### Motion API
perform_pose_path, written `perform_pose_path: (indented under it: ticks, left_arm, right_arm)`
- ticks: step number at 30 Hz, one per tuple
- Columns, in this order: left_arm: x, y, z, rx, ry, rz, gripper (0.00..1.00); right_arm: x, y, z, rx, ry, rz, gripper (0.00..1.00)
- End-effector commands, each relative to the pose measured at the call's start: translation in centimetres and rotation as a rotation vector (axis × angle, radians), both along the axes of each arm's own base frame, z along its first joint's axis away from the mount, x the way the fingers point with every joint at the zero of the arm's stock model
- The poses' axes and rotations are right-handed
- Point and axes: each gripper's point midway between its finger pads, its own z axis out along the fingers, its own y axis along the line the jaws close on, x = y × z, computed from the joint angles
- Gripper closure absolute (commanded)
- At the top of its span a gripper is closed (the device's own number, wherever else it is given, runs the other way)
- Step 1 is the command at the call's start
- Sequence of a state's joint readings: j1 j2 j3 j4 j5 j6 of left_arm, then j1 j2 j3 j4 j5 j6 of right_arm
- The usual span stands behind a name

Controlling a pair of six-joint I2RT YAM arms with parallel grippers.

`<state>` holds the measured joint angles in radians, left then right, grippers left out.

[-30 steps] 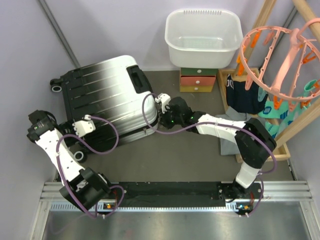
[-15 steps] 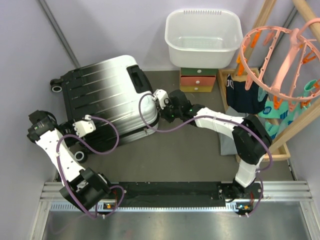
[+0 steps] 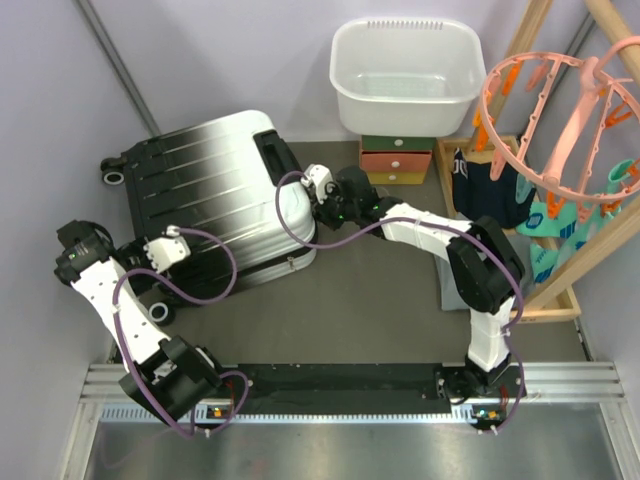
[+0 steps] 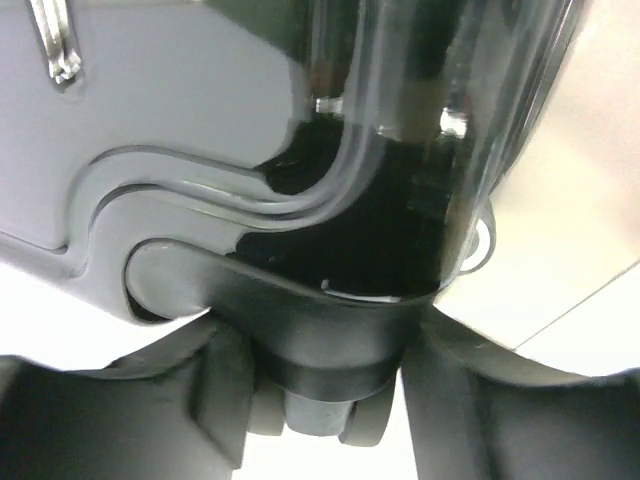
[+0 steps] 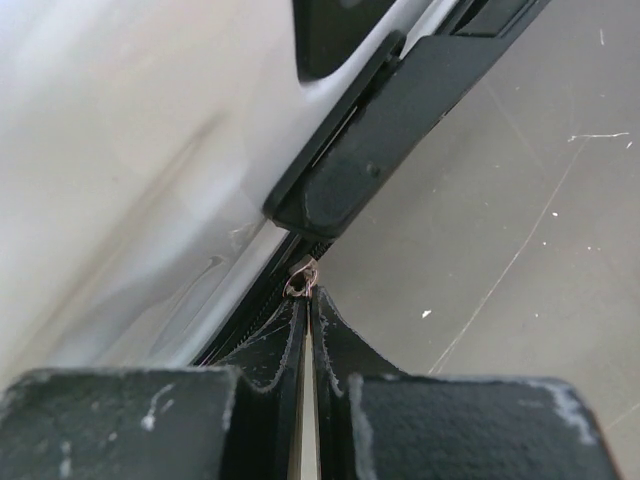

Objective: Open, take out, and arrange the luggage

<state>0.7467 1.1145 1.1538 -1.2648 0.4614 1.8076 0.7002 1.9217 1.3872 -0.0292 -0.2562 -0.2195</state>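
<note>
The luggage (image 3: 210, 190) lies flat and closed on the grey floor, ribbed shell black at the left fading to white at the right, black handle (image 3: 275, 155) at its far right. My right gripper (image 3: 322, 196) is at its right edge beside the handle, shut on the zipper pull (image 5: 302, 280) of the zipper line under the handle mount (image 5: 345, 185). My left gripper (image 3: 150, 262) is at the near left corner. In the left wrist view its fingers (image 4: 215, 400) are open on either side of a black wheel (image 4: 330, 415) and its housing.
A white laundry basket (image 3: 408, 75) sits on a small green-and-orange drawer box (image 3: 397, 160) behind the luggage. A wooden rack with dark clothes (image 3: 490, 190) and a pink peg hanger (image 3: 570, 110) stand at the right. Grey cloth (image 3: 455, 285) lies on the floor.
My right gripper has slid along the luggage's right edge toward the far side, up to the handle, still pinching the zipper pull. The left arm has not moved.
</note>
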Motion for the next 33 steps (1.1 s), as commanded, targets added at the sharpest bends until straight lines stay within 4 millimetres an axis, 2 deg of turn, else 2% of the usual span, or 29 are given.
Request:
perform_pose_path:
  ticks: [1, 3, 4, 5, 7, 9, 12, 13, 14, 15, 17, 18, 19, 20, 22, 23, 25, 26, 28, 29, 31, 32, 33]
  left_arm:
    - [1.5, -0.2, 1.5, -0.146, -0.092, 0.199, 0.31]
    - [2.3, -0.4, 3.3, -0.219, -0.131, 0.272, 0.14]
    - [2.5, -0.5, 4.1, -0.243, -0.140, 0.297, 0.11]
    - [3.0, -0.6, 5.7, -0.268, -0.168, 0.310, 0.10]
    - [2.4, -1.7, 6.5, -0.310, -0.143, 0.309, 0.07]
    - [2.6, -2.5, 8.2, -0.337, -0.173, 0.287, 0.06]
    - [4.3, -2.4, 9.7, -0.439, -0.249, 0.378, 0.06]
    - [5.3, -1.6, 10.2, -0.468, -0.298, 0.430, 0.11]
    - [7.3, 0.0, 11.1, -0.554, -0.386, 0.568, 0.16]
    - [8.3, 1.0, 11.9, -0.581, -0.444, 0.627, 0.26]
    - [9.8, 3.8, 12.7, -0.607, -0.550, 0.778, 0.57]
    - [10.4, 4.4, 12.7, -0.603, -0.574, 0.814, 0.65]
    - [10.3, 6.0, 12.3, -0.546, -0.602, 0.899, 0.70]
    - [11.0, 6.1, 10.9, -0.531, -0.586, 0.919, 0.74]
    - [11.5, 7.7, 10.0, -0.468, -0.611, 0.971, 0.75]
    - [11.3, 8.7, 8.4, -0.434, -0.594, 1.021, 0.75]
    - [11.9, 10.1, 7.7, -0.398, -0.620, 1.053, 0.75]
    - [11.7, 11.2, 6.0, -0.357, -0.598, 1.103, 0.76]
    - [12.2, 12.3, 4.9, -0.328, -0.599, 1.131, 0.78]
    - [12.6, 12.5, 3.0, -0.321, -0.549, 1.124, 0.78]
    - [13.3, 12.1, 1.2, -0.331, -0.505, 1.115, 0.78]
    - [13.8, 11.3, -0.4, -0.353, -0.460, 1.099, 0.78]
    - [14.6, 9.9, -1.1, -0.408, -0.430, 1.047, 0.78]
  right_arm:
    - [0.1, 2.3, 4.1, 0.133, -0.109, 0.034, 1.00]
    - [-1.1, 2.9, 3.3, 0.122, -0.086, 0.051, 1.00]
    - [-1.4, 3.1, 3.0, 0.122, -0.071, 0.049, 1.00]
    - [-1.8, 3.4, 2.8, 0.122, -0.062, 0.055, 1.00]
    - [-2.0, 3.6, 2.5, 0.125, -0.043, 0.048, 1.00]
    - [-2.1, 3.6, 2.4, 0.130, -0.030, 0.038, 1.00]
    - [-2.3, 3.5, 2.2, 0.135, -0.002, 0.028, 1.00]
    - [-2.5, 3.6, 2.0, 0.138, 0.014, 0.026, 1.00]
    - [-2.5, 3.6, 2.0, 0.141, 0.021, 0.022, 1.00]
    - [-2.7, 3.7, 1.7, 0.141, 0.033, 0.022, 1.00]
    - [-2.8, 3.7, 1.5, 0.145, 0.051, 0.013, 1.00]
    - [-2.8, 3.6, 1.3, 0.144, 0.058, 0.007, 1.00]
    - [-2.8, 3.6, 1.3, 0.149, 0.066, 0.002, 1.00]
    - [-2.8, 3.7, 1.3, 0.151, 0.071, -0.001, 1.00]
    - [-2.9, 3.7, 1.5, 0.157, 0.078, -0.008, 1.00]
    - [-2.9, 3.8, 1.6, 0.160, 0.078, -0.009, 1.00]
    - [-2.8, 3.7, 1.7, 0.159, 0.073, -0.013, 1.00]
    - [-3.0, 3.9, 1.8, 0.160, 0.076, -0.010, 1.00]
    - [-3.1, 4.0, 1.8, 0.158, 0.074, -0.010, 1.00]
    - [-3.3, 4.1, 1.9, 0.156, 0.072, -0.011, 1.00]
    - [-3.6, 4.2, 1.9, 0.153, 0.073, -0.011, 1.00]
    - [-3.9, 4.1, 1.9, 0.153, 0.075, -0.010, 1.00]
    - [-4.2, 4.3, 2.2, 0.160, 0.074, -0.006, 1.00]
